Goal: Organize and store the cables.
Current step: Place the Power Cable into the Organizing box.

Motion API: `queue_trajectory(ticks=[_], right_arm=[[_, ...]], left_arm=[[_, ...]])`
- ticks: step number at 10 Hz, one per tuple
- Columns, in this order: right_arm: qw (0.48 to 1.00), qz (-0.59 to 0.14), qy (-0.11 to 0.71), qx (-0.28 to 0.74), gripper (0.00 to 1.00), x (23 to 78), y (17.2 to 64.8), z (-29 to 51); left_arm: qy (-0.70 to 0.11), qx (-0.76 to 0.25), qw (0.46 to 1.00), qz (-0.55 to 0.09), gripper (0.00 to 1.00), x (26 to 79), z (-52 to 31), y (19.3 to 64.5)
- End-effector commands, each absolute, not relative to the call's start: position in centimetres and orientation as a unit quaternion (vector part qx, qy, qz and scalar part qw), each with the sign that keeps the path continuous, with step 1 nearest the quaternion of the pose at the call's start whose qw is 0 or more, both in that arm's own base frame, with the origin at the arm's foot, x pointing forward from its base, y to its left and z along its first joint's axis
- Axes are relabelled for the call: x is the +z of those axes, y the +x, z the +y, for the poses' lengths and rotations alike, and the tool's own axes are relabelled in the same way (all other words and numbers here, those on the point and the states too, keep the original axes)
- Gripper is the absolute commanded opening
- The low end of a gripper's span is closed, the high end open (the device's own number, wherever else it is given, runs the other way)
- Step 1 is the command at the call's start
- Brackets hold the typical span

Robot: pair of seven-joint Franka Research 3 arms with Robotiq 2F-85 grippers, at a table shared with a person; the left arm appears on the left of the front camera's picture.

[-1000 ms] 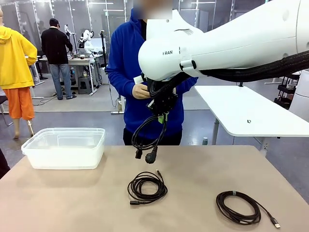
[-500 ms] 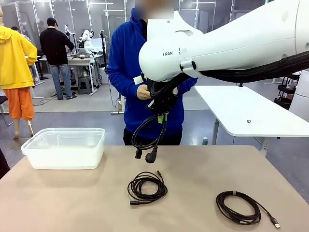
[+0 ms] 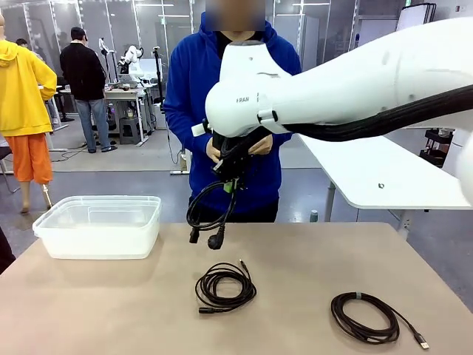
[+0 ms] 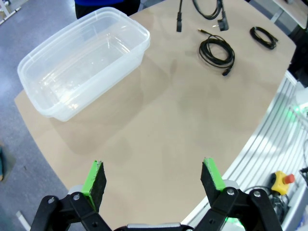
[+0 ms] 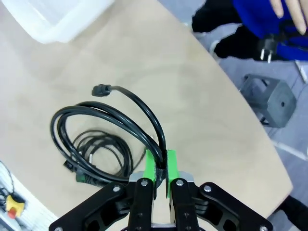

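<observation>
My right gripper [image 3: 230, 176] [image 5: 161, 166] is shut on a black coiled cable [image 3: 216, 239] [image 5: 139, 108], which hangs above the table's far middle with its two plug ends dangling. Below it a second cable coil [image 3: 225, 285] [image 4: 216, 50] [image 5: 106, 154] lies on the table. A third coil [image 3: 363, 316] [image 4: 263, 36] rests at the front right. A clear plastic bin [image 3: 98, 224] [image 4: 84, 62] stands at the far left, with nothing in it. My left gripper [image 4: 154, 178] is open, high over the table's near-left edge, holding nothing.
A person in a blue top [image 3: 196, 89] stands at the far edge with both hands [image 3: 214, 151] together behind my right wrist. A plug end [image 5: 263, 50] dangles by the blue top. The tan table [image 3: 310, 259] has bare room between bin and coils.
My right gripper has carried the hanging cable a little to the left, toward the bin. The coils on the table and the bin have not moved.
</observation>
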State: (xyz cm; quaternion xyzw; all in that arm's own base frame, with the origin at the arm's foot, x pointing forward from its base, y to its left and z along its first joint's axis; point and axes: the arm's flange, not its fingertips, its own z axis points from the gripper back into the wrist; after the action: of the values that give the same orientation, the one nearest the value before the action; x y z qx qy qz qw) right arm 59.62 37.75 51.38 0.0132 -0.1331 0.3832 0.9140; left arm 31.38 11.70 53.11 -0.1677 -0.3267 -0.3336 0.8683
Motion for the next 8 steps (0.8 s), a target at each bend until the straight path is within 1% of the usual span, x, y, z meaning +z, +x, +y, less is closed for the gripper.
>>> queue_trajectory(ticks=[1,3,5,8], right_arm=[[0.909,-0.123,0.054,0.396,0.11,50.3,62.4,40.3],[0.903,-0.1,0.073,0.412,0.11,47.7,63.4,42.3],[0.902,-0.067,0.073,0.42,0.11,44.2,64.0,43.9],[0.898,-0.029,0.078,0.432,0.11,40.6,62.7,45.3]], left_arm=[[-0.175,-0.342,0.862,-0.33,1.0,53.1,11.9,31.4],[-0.175,-0.342,0.862,-0.33,1.0,53.1,11.9,31.4],[-0.175,-0.342,0.862,-0.33,1.0,53.1,11.9,31.4],[-0.175,-0.342,0.862,-0.33,1.0,53.1,11.9,31.4]])
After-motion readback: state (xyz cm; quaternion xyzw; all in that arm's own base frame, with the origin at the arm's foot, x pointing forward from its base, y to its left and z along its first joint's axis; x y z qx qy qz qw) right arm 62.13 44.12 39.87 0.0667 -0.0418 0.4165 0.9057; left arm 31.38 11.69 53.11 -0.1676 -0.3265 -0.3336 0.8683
